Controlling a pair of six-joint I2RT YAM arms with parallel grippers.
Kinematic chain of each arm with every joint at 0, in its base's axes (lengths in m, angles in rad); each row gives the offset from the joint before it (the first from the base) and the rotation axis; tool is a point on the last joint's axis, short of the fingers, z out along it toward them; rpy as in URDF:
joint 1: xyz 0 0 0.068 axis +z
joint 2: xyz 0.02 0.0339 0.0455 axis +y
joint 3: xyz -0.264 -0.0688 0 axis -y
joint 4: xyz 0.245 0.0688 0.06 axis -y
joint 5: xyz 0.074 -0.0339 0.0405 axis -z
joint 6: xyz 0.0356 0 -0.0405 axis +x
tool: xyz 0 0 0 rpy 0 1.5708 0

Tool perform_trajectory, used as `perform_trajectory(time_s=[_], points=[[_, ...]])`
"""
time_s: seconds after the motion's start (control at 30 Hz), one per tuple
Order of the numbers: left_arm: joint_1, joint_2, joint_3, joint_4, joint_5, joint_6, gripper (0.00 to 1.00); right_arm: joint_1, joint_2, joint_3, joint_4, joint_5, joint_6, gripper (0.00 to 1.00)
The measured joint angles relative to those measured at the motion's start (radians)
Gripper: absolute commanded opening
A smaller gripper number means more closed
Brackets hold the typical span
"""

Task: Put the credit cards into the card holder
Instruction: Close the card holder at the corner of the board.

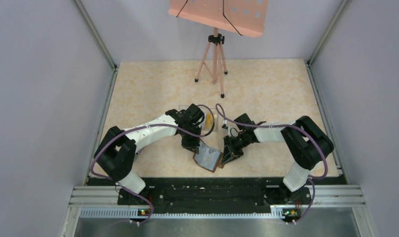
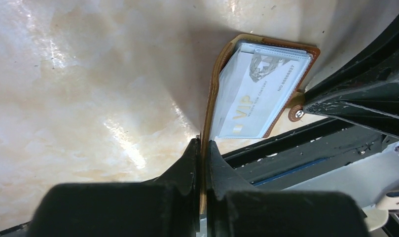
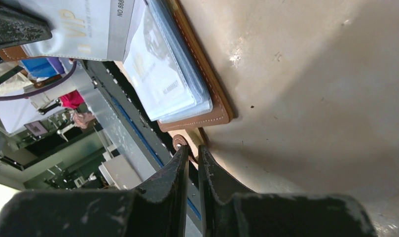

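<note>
Left jaws, right jaws pinch card holder (image 2: pixel 212 86) — credit cards (image 2: pixel 251 96) (VIP-printed) inside.

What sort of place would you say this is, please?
Probably a robotics lab test cell: grey walls enclose a marble-patterned table, a left arm and right arm are bolted to a rail at its near edge, and a tripod holds a pink board at the back.

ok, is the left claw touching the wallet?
Touching. The left wrist view shows the left claw pinched shut on the brown leather edge of the wallet, with no gap on either side.
</note>
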Motion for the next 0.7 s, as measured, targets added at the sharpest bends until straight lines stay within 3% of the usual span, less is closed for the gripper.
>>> perform_trajectory(time_s=[0.2, 0.27, 0.33, 0.43, 0.7], points=[[-0.026, 0.014, 0.037, -0.056, -0.063, 0.000, 0.02, 0.000, 0.000, 0.002, -0.010, -0.027, -0.008, 0.18], [-0.042, 0.029, 0.059, -0.074, -0.081, 0.000, 0.09, 0.000, 0.000, 0.002, -0.015, -0.036, -0.011, 0.21], [-0.062, 0.043, 0.083, -0.089, -0.096, 0.000, 0.25, 0.000, 0.000, 0.000, -0.022, -0.038, -0.011, 0.23], [-0.091, 0.068, 0.110, -0.087, -0.114, -0.002, 0.36, 0.000, 0.000, -0.001, -0.035, -0.038, -0.011, 0.26], [-0.122, 0.099, 0.113, -0.018, -0.034, -0.021, 0.41, 0.000, -0.020, -0.033, -0.047, -0.043, -0.001, 0.32]])
